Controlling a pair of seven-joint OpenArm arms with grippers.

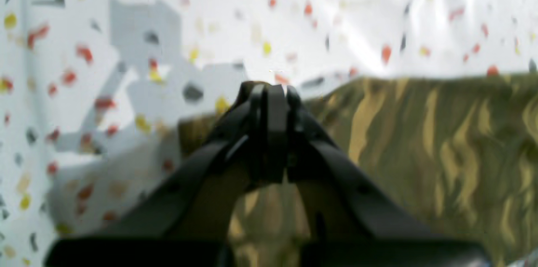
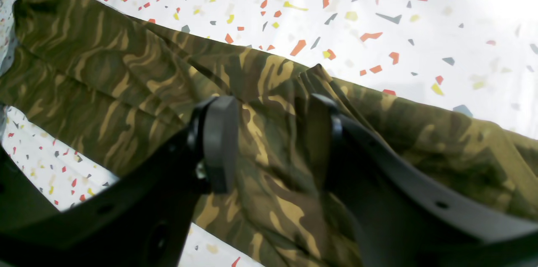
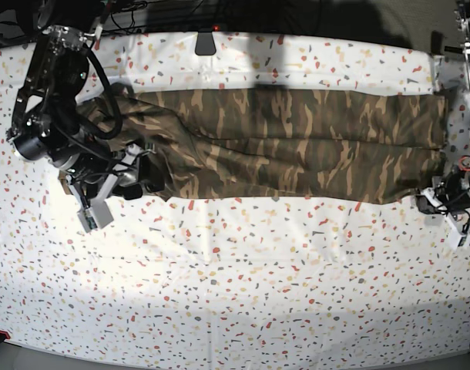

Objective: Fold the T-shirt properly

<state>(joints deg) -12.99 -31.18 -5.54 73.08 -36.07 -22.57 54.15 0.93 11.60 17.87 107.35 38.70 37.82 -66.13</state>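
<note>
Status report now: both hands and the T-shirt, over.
Left hand shut at T-shirt edge. Right hand open over cloth. Nothing in the way.

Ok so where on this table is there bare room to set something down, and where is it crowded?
Widest free patch: the speckled cloth in front of the T-shirt, running across the whole near half of the table. A narrower bare strip lies behind the shirt along the far edge. Crowded: both shirt ends, where the right gripper stands over the fabric and the left gripper sits at the shirt's corner.

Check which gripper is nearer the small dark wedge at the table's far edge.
Right. Right gripper sits over the camouflage cloth T-shirt's bunched end, nearer the wedge; left gripper is at the opposite end's corner.
</note>
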